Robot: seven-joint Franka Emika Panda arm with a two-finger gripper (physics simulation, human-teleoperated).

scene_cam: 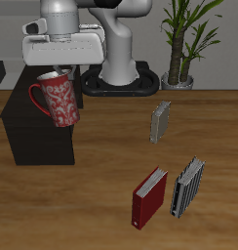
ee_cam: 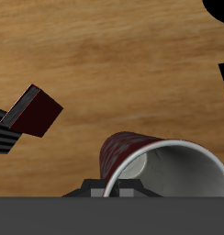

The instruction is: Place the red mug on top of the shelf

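Observation:
The red mug [scene_cam: 59, 101], with mottled pinkish sides and a loop handle, hangs tilted from my gripper [scene_cam: 55, 72], which is shut on its rim. It is held in the air over the table, just off the shelf [scene_cam: 31, 142], a dark boxy cabinet at the table's side, near the shelf's edge towards the table's middle. In the wrist view the mug [ee_cam: 132, 154] shows close up with its pale grey inside, over the wooden table.
A red book [scene_cam: 148, 197] and a striped grey book [scene_cam: 187, 186] stand near the table's front edge; both show in the wrist view, red book [ee_cam: 36, 110]. A small grey book [scene_cam: 161, 122] stands mid-table. A potted plant [scene_cam: 181, 49] stands behind.

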